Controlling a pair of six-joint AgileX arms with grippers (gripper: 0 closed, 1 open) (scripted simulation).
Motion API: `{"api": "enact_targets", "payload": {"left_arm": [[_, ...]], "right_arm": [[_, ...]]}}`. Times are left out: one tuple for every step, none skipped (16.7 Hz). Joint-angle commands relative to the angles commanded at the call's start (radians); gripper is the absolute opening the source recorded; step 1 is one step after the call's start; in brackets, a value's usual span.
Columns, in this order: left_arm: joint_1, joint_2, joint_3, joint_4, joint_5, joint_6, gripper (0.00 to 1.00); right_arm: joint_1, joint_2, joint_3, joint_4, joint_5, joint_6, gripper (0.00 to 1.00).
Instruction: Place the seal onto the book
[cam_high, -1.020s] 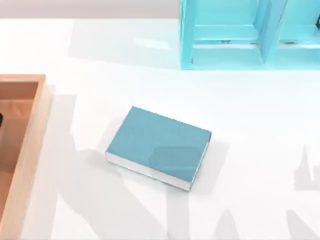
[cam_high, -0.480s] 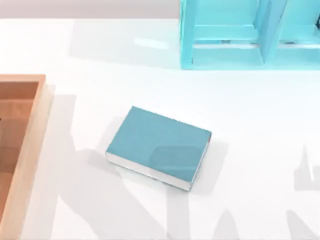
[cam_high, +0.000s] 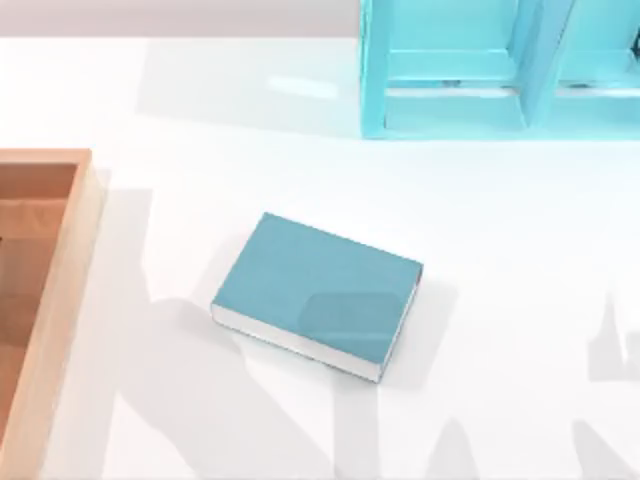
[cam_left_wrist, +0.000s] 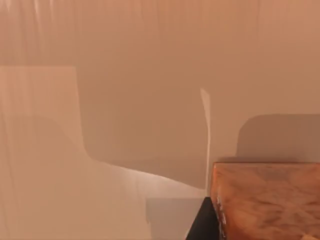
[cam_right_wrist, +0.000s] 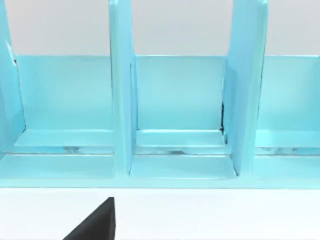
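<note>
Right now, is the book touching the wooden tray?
Apart. The top view shows the book lying mid-table with a wide strip of bare white table between its near corner and the wooden tray at the left edge.

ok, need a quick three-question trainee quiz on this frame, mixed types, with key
1. True or false: the book lies flat with nothing on its cover.
2. Which sits at the top view's left edge? A) wooden tray B) light-blue shelf unit C) book
3. Short answer: is the seal on the book yet?

Key: 1 true. 2 A. 3 no; the left wrist view has it among wood-toned surfaces.
</note>
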Motion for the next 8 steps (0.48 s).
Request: {"api": "enact_targets", "payload": {"left_arm": [[0.000, 0.000, 0.000, 0.000, 0.000, 0.000, 0.00], [0.000, 0.000, 0.000, 0.000, 0.000, 0.000, 0.00], [0.000, 0.000, 0.000, 0.000, 0.000, 0.000, 0.00], [0.000, 0.000, 0.000, 0.000, 0.000, 0.000, 0.00], [-0.002, -0.002, 0.000, 0.000, 0.000, 0.001, 0.00], [-0.004, -0.004, 0.002, -0.001, -0.001, -0.001, 0.00], [-0.016, -0.015, 0.013, -0.008, -0.005, -0.013, 0.00], [-0.038, -0.036, 0.034, -0.019, -0.010, -0.033, 0.00]], "right_arm": [[0.000, 0.000, 0.000, 0.000, 0.000, 0.000, 1.00], [0.000, 0.000, 0.000, 0.000, 0.000, 0.000, 1.00], [0.000, 0.000, 0.000, 0.000, 0.000, 0.000, 1.00], [0.000, 0.000, 0.000, 0.000, 0.000, 0.000, 1.00], [0.000, 0.000, 0.000, 0.000, 0.000, 0.000, 1.00], [0.000, 0.000, 0.000, 0.000, 0.000, 0.000, 1.00], [0.000, 0.000, 0.000, 0.000, 0.000, 0.000, 1.00], [0.000, 0.000, 0.000, 0.000, 0.000, 0.000, 1.00]]}}
